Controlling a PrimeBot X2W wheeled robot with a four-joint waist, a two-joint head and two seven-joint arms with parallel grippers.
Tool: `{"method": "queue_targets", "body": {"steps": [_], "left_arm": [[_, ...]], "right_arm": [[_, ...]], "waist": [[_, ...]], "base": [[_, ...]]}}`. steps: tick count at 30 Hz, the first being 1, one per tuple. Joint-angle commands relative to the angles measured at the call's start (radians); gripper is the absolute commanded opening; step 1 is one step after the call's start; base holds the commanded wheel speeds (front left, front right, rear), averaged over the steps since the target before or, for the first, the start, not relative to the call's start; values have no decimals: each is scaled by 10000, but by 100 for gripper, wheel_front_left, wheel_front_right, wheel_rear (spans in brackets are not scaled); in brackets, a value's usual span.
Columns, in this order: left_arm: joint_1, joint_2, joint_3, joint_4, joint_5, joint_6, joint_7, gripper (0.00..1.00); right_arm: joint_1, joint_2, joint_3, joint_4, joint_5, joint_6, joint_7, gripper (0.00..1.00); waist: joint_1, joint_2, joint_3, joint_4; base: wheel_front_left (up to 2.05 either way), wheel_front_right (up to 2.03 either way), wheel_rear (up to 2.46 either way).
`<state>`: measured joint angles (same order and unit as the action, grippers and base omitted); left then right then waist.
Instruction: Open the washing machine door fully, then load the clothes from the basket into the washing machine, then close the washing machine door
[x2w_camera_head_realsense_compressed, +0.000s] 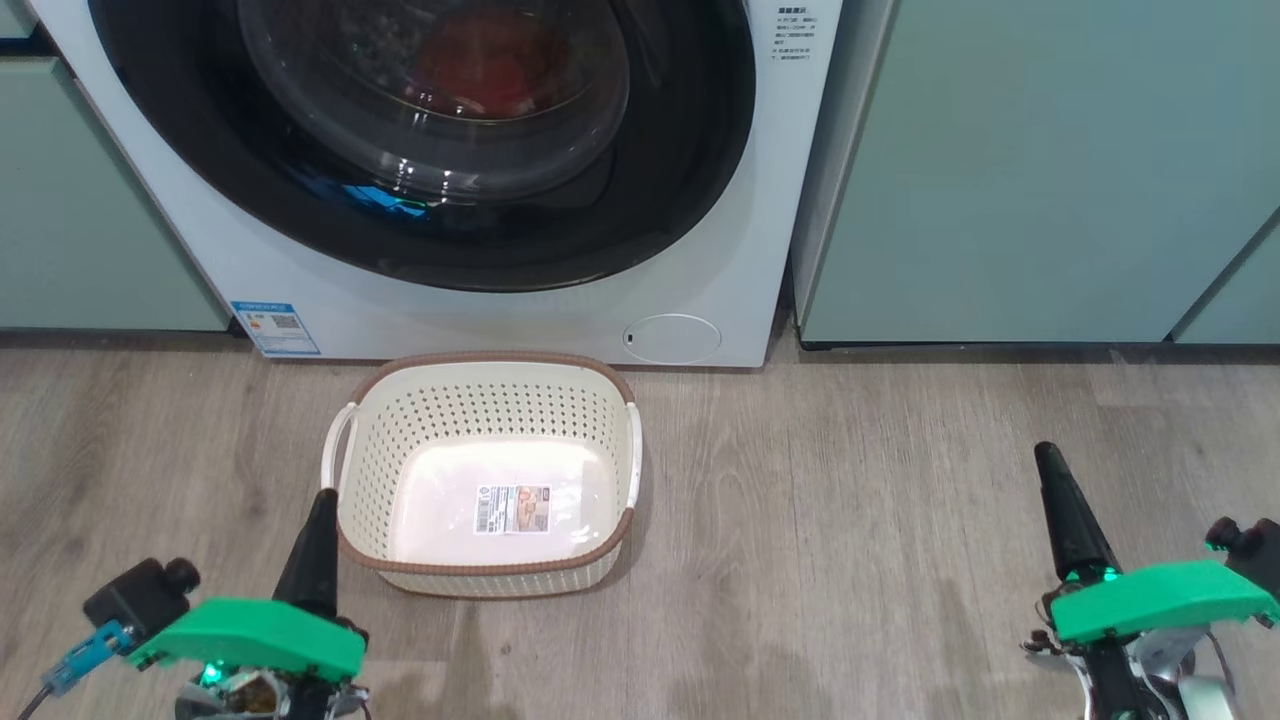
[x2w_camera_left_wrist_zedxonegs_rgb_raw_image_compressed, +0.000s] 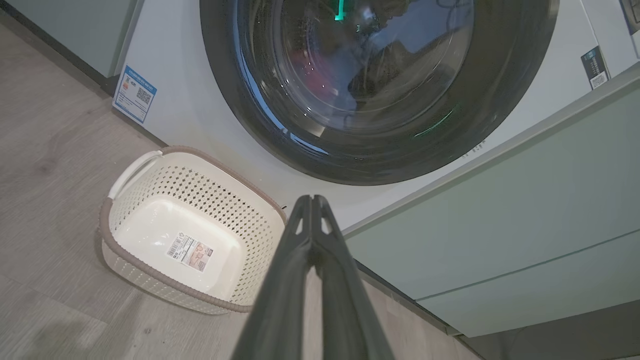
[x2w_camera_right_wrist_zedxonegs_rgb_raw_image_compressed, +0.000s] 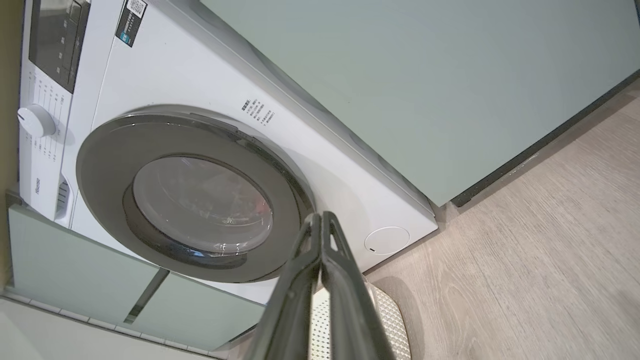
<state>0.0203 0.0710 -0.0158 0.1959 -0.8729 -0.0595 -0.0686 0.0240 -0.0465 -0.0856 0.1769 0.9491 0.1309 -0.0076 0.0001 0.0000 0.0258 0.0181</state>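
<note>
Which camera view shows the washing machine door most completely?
The right wrist view: nearly the whole washing machine door, black ring and glass bowl, fits in frame. The head view cuts off its top; the left wrist view crops its top too.

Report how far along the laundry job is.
Done: the basket is empty apart from the paper label on its bottom, red clothes show through the glass, and the washing machine door looks closed against the washing machine. In hand: nothing; the left gripper and right gripper are shut and hold nothing. Left: nothing visible.
</note>
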Motion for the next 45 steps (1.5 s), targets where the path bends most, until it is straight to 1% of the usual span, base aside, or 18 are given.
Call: {"method": "queue_targets", "body": {"steps": [1, 45], "left_arm": [[-508, 30, 277, -254, -321, -100, 96, 0], [-1053, -137, 999, 272, -5245, -528, 1309, 0]], "right_arm": [[-581, -145, 61, -268, 316, 0, 41, 0], [-1088, -153, -65, 390, 4811, -1, 768, 0]], "waist": [[-1, 0, -6, -4], [-1, 0, -161, -128]], "base": [[0, 0, 0], [0, 0, 0]]}}
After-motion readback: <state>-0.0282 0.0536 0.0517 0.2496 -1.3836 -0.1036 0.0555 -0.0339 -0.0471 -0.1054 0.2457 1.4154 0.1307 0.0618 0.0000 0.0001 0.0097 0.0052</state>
